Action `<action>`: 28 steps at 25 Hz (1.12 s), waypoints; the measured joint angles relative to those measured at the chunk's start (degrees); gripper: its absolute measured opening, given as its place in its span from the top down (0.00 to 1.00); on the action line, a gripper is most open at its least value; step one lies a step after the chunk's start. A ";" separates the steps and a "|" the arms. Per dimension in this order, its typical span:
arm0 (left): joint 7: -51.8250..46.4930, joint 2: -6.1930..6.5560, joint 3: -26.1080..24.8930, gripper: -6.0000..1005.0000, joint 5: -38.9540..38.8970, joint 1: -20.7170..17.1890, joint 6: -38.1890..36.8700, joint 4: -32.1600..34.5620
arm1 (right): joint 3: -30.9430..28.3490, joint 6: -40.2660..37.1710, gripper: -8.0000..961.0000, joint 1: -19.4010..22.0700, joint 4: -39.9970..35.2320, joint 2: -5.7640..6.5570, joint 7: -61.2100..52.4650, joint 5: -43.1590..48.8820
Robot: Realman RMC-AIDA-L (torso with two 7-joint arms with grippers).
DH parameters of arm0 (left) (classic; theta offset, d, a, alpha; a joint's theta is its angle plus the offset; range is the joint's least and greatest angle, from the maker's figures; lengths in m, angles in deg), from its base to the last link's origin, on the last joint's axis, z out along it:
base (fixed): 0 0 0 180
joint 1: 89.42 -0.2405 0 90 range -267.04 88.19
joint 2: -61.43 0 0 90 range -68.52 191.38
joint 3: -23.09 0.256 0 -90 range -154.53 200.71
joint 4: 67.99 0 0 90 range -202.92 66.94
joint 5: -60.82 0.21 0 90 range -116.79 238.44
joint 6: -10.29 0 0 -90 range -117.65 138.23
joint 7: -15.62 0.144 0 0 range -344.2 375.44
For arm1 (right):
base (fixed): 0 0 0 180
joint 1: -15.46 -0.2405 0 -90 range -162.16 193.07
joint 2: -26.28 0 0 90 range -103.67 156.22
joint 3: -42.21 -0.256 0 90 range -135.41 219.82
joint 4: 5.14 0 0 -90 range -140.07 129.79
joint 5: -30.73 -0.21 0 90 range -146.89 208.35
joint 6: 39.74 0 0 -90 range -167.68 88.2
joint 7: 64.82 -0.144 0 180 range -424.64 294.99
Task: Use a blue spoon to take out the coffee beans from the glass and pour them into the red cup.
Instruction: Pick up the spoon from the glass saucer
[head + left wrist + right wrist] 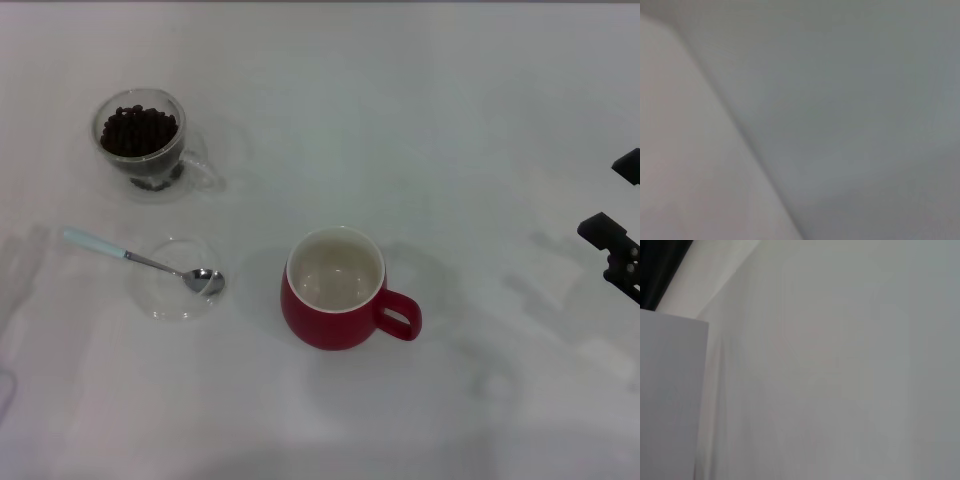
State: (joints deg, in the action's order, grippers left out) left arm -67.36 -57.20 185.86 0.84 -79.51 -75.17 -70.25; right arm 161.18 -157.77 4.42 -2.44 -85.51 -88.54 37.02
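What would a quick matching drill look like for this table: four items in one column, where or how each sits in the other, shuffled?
Items:
1. blue spoon
2. coffee beans
3. red cup
4. right gripper

States:
A. at the right edge of the head view, away from everything
B. upright and empty, near the middle
C. filling the glass, far left
D. lying with its bowl on the clear saucer

Pairs: 1-D, 2-C, 3-B, 4-A

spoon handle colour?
Pale light blue; the blue spoon has a shiny metal bowl. Clearest in the head view.
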 joint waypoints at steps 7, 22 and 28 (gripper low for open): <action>-13.02 0.16 -0.01 0.41 9.64 3.59 4.14 -2.87 | -0.05 0.20 0.32 -0.97 0.13 0.04 0.13 -0.05; -13.91 -0.30 -0.18 0.41 16.66 6.76 8.13 -1.60 | -0.06 0.29 0.32 -0.70 0.20 0.09 0.26 -0.06; -13.09 -0.18 -0.40 0.41 15.89 6.64 8.63 -2.17 | -0.06 0.11 0.32 -0.53 0.20 0.10 0.21 -0.07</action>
State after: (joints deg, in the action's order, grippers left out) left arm -80.44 -57.38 185.45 16.73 -72.86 -66.54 -72.42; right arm 161.12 -157.66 3.88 -2.24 -85.41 -88.33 36.95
